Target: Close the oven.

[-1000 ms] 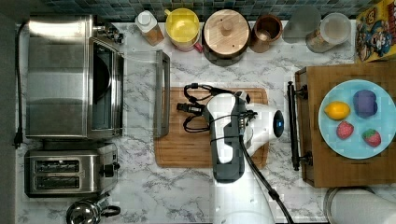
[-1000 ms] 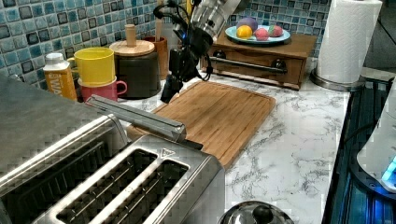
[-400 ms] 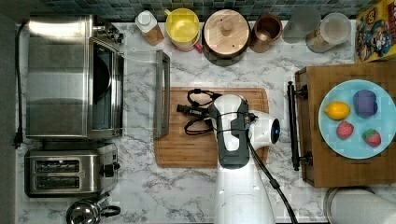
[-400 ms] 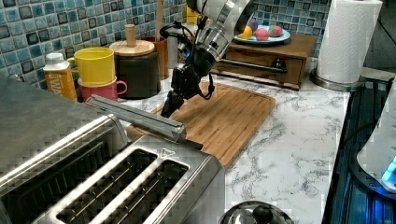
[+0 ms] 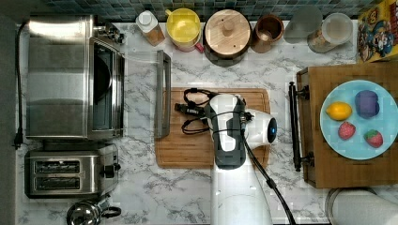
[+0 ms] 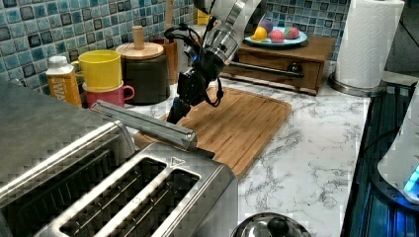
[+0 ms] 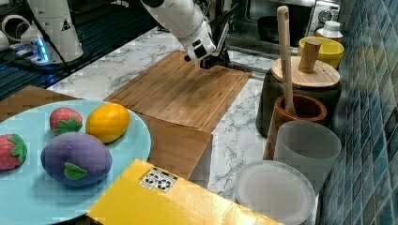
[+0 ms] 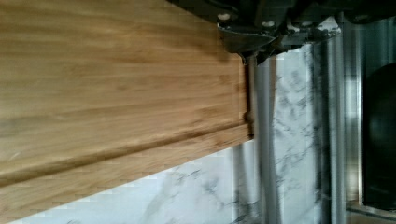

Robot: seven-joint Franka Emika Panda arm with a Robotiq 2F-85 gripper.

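Observation:
The steel oven (image 5: 56, 77) stands at the top view's left with its dark inside showing. Its glass door (image 5: 141, 93) lies open and flat over the counter, with the bar handle (image 5: 163, 93) at the door's outer edge. My gripper (image 5: 179, 108) hovers low over the left end of the wooden cutting board (image 5: 187, 150), a short way right of the handle. In the left view the gripper (image 6: 174, 114) points down just behind the handle (image 6: 143, 123). In the wrist view the fingertips (image 8: 250, 53) meet, shut on nothing, close to the handle (image 8: 264, 140).
A two-slot toaster (image 5: 70, 171) and a kettle (image 5: 87, 213) sit in front of the oven. A bottle, a yellow cup (image 5: 183, 26), a lidded canister (image 5: 227, 33) and jars line the tiled wall. A fruit plate (image 5: 359, 140) rests on a wooden box at the top view's right.
My arm has come down. The gripper stayed over the board's end by the door handle. The door has not moved.

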